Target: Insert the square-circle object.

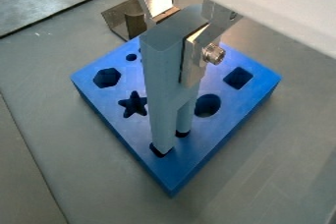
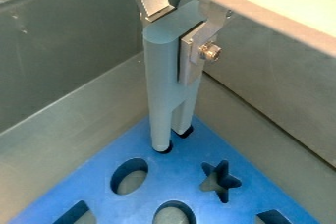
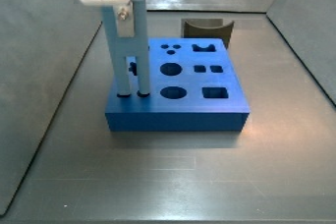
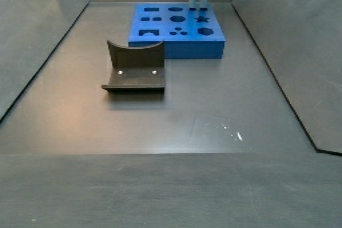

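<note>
End effector (image 1: pixel 188 33) closed on upright square-circle object (image 1: pixel 168 90), lower end just above holes at blue block (image 3: pixel 184 95) corner, brown notched block (image 4: pixel 134 69) well apart on desk (image 4: pixel 201 122)

Grey metal floor (image 4: pixel 201 122) w/ soft light reflections; grey side walls (image 2: pixel 66 61) around, approx. matte, lit from above.

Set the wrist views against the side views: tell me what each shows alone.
Wrist views only: both silver finger plates against the long pale-blue two-rod piece. Side views only: the notched block in full. Both: the gripper above the block's edge, jaws shut on the piece, which stands upright with its tips just above the holes.
</note>
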{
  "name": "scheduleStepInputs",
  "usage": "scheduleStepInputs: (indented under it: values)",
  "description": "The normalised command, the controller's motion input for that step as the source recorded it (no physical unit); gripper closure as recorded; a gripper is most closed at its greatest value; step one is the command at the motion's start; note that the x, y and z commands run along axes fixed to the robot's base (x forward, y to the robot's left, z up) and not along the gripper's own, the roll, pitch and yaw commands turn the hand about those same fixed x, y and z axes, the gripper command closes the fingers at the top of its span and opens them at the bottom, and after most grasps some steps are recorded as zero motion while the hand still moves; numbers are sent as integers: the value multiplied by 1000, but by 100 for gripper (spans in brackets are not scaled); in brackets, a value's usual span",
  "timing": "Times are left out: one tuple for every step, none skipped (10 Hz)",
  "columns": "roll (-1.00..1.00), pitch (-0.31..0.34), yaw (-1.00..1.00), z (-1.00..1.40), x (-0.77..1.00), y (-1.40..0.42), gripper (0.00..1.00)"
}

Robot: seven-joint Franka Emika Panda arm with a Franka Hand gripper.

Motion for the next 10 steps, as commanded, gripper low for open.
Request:
scheduleStepInputs:
  values:
    - [0,50,-297,-346,0,0,100]
    - [0,0,-126,-303,-89,37,100]
    - [-83,11,-126,-429,0,0,100]
    - [-116,30,-214,-543,140,0,100]
    - [-103,26,-206,-540,169,0,100]
    - [-71,24,-131,-449,134,0,100]
    - [-56,9,-60,-343,54,20,100]
    - [-33,6,-14,-246,40,14,100]
    - [-14,0,0,-137,17,0,100]
    - [-31,0,0,-163,0,0,100]
